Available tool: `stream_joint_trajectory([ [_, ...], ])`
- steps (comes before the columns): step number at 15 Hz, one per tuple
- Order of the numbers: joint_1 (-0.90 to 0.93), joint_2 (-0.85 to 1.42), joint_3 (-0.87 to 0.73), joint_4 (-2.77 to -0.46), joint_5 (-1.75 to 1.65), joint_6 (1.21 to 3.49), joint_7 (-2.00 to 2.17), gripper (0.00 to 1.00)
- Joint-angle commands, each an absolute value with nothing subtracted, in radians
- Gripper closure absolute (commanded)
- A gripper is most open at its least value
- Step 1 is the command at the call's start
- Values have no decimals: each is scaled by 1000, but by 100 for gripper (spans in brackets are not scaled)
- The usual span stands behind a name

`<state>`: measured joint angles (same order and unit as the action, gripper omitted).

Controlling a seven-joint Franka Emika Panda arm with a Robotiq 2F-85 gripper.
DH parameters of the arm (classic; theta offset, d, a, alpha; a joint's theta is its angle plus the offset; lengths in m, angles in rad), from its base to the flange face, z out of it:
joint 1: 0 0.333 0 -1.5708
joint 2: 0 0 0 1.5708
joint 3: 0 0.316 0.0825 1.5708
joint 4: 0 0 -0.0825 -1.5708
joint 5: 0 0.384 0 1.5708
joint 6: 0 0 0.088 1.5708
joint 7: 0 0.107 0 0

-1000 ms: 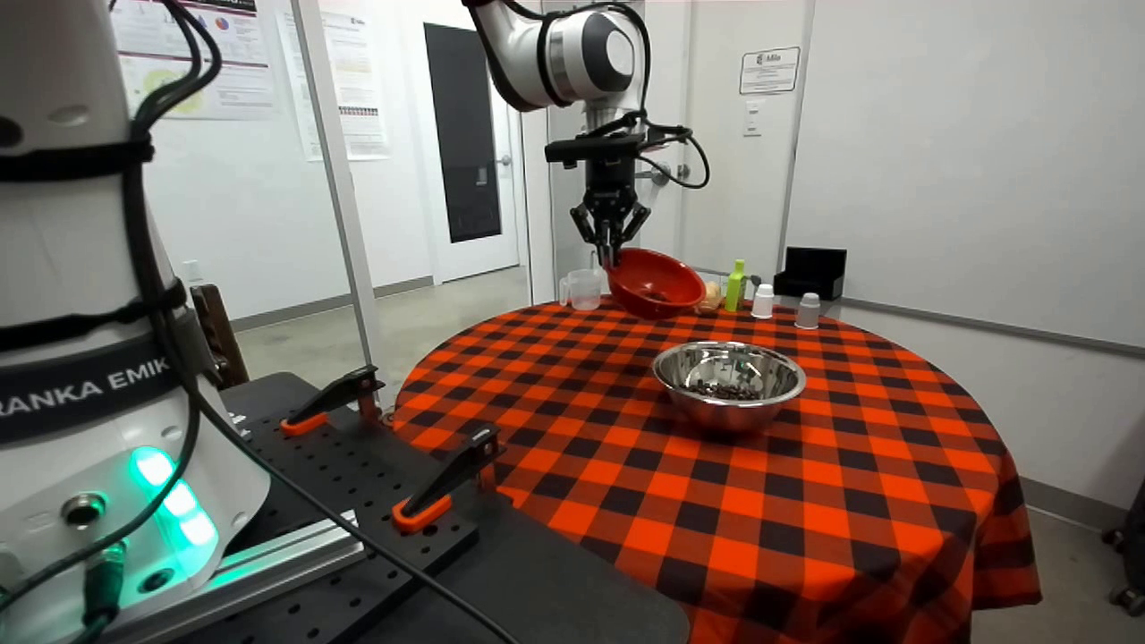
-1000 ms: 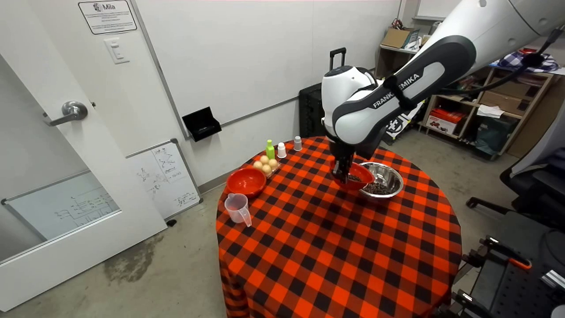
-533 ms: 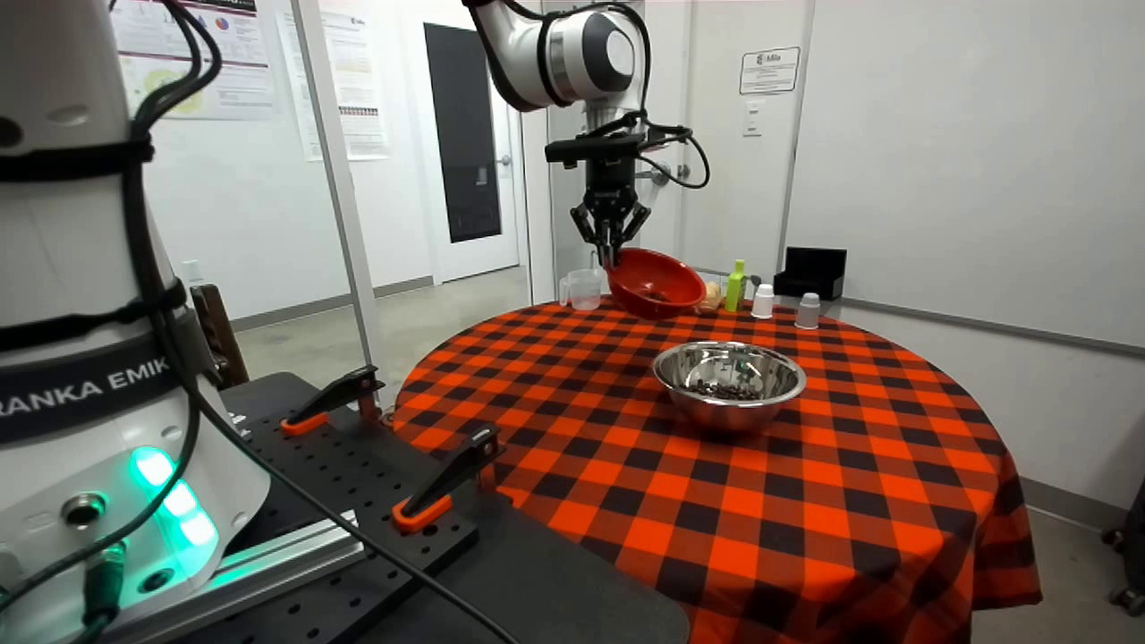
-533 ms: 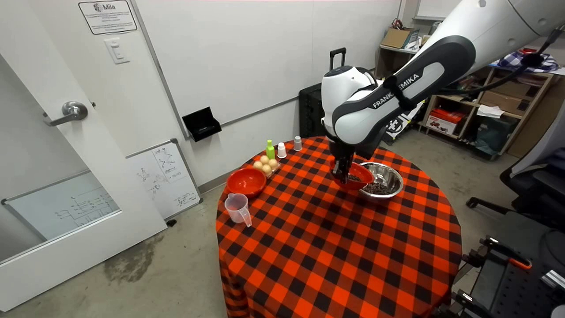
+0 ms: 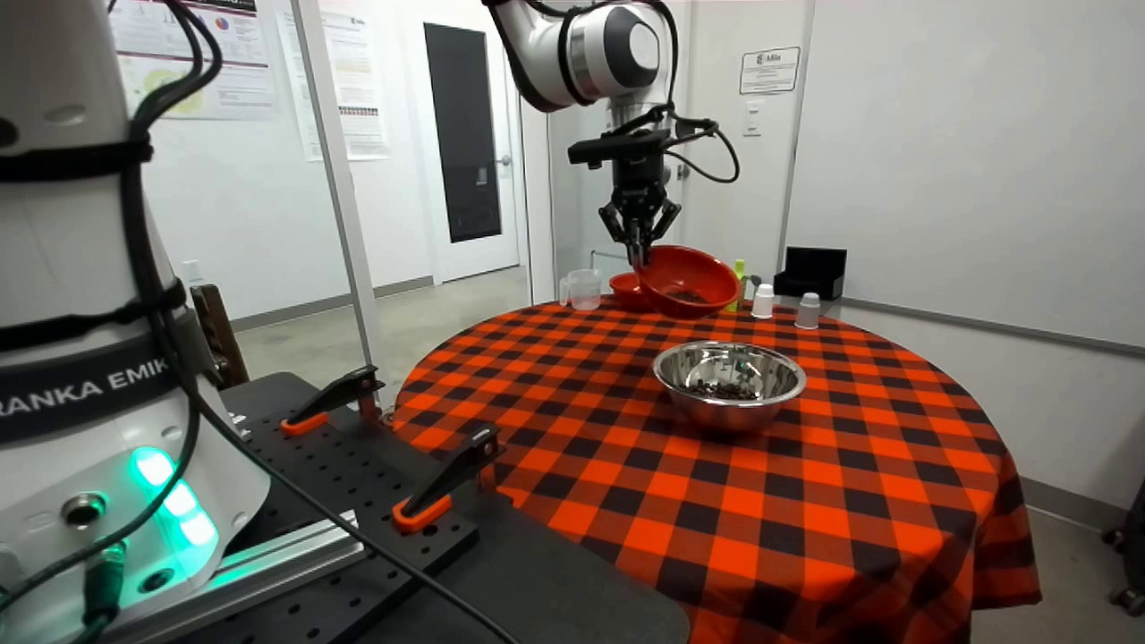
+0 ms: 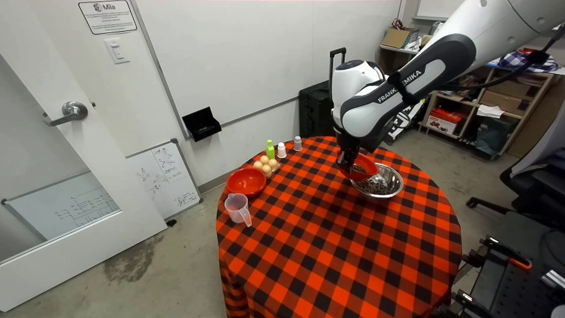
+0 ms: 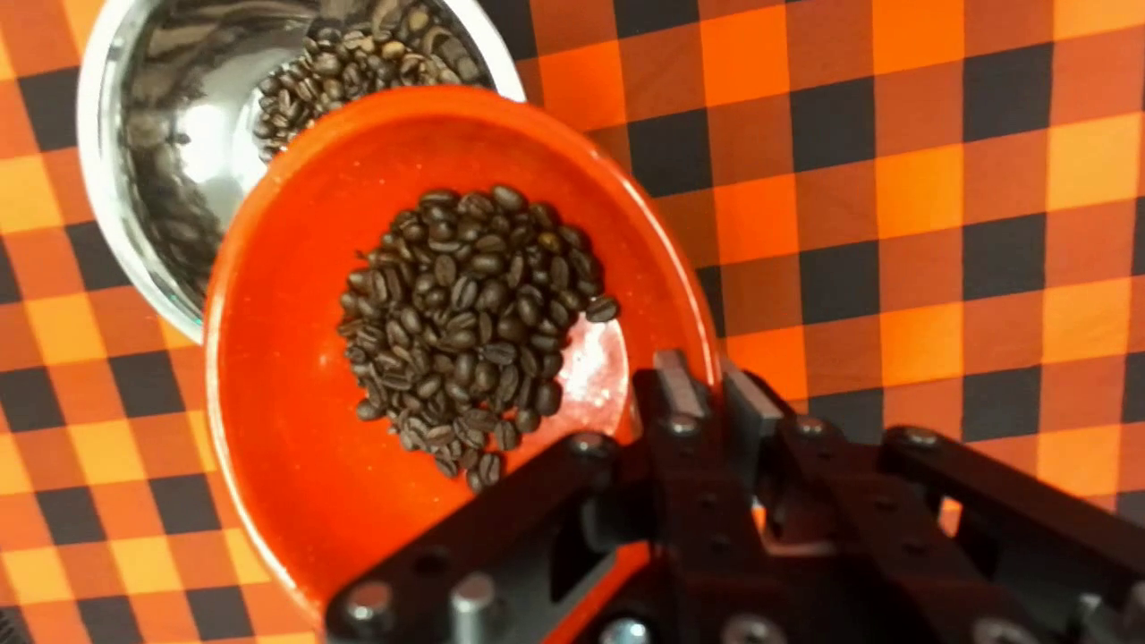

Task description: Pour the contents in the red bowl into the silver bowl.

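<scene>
1. My black jointed hand (image 7: 711,385) has its jaws brought in to a rim's thickness: it grips the small, round, shallow, deep red bowl (image 7: 286,376) by its edge.
2. I place things by the wide, round, shiny metal silver bowl (image 7: 197,98). The red bowl hangs tilted, higher than the silver bowl and near its edge, not touching it, with a heap of dark brown coffee beans (image 7: 474,331) inside.
3. My grip sits on the side away from the silver bowl, which lies obliquely across the red bowl from me. Both are round, so no long axis guides me. I judge the lip nearest the silver bowl must come further over it before tipping, or beans may land on the red-and-black checked bench (image 6: 340,260).
4. The silver bowl holds beans too; I judge the pour unfinished.
5. Writing: "FRANK" and "EMIKA" on my white arm (image 6: 430,75), a black strap (image 6: 401,89) between; "Mila" on the white wall sign (image 6: 109,18), its finer lines unreadable.
</scene>
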<state>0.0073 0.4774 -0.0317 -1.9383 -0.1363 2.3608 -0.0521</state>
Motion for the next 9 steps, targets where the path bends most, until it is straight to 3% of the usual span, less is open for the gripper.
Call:
stream_joint_trajectory([
  [1, -30, 460, -30, -1935, -92, 2350, -53, 98],
  [9, -162, 452, 23, -1882, 193, 2216, -175, 98],
])
